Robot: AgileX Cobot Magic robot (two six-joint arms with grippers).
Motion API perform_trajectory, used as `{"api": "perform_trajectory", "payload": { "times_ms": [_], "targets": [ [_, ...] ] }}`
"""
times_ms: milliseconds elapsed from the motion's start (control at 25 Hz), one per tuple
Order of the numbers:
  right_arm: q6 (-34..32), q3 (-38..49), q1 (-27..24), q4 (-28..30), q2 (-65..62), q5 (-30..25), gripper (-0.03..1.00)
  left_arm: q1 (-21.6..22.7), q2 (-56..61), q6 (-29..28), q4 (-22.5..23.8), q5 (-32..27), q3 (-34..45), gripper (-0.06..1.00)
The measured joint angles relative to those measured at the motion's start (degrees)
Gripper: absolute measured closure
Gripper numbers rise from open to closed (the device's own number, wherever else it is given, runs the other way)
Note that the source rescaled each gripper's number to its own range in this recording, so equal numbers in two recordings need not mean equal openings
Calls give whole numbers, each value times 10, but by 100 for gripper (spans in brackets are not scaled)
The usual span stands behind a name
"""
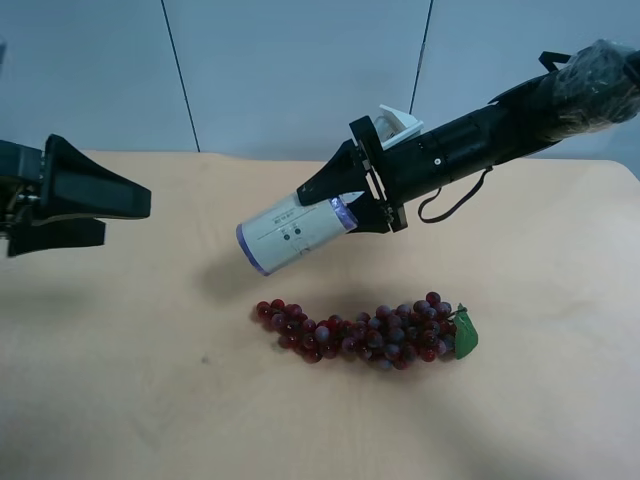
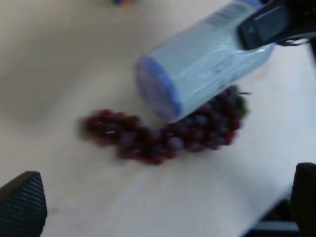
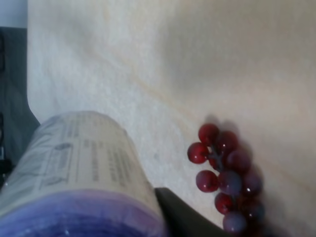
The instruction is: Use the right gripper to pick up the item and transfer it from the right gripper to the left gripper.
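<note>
The item point(image 1: 295, 232), a cream-white can with purple rims, hangs on its side above the table. My right gripper point(image 1: 335, 203), on the arm at the exterior high view's right, is shut on its lid end. The right wrist view shows the item point(image 3: 79, 163) close up beside one black finger point(image 3: 185, 219). My left gripper point(image 1: 120, 218) stands open at the exterior high view's left edge, well apart from the can. From the left wrist, the item point(image 2: 197, 64) points its bottom rim towards the camera, and the left gripper point(image 2: 163, 202) has nothing between its wide-spread fingers.
A bunch of red-purple grapes point(image 1: 365, 332) with a green leaf lies on the tan table point(image 1: 150, 400), just below and in front of the can. The grapes point(image 3: 227, 177) also show in the right wrist view, and the grapes point(image 2: 163, 133) in the left wrist view.
</note>
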State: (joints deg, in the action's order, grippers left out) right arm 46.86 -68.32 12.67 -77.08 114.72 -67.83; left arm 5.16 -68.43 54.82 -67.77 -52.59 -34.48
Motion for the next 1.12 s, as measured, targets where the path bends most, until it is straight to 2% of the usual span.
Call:
{"api": "perform_trajectory", "payload": {
  "times_ms": [120,240,400,640,1120],
  "targets": [
    [0,0,0,-8,0,0,97,0,-87,88,-84,-43,0,-6],
    [0,0,1,-9,0,0,97,0,-166,165,-150,-90,0,-6],
    [0,0,7,-10,0,0,97,0,-243,230,-204,-140,-1,-6],
    [-1,0,13,-14,0,0,97,0,-285,263,-234,-146,-1,-6],
    [-1,0,30,-41,-2,0,97,0,-289,265,-222,-142,-28,-6]
  ]
}}
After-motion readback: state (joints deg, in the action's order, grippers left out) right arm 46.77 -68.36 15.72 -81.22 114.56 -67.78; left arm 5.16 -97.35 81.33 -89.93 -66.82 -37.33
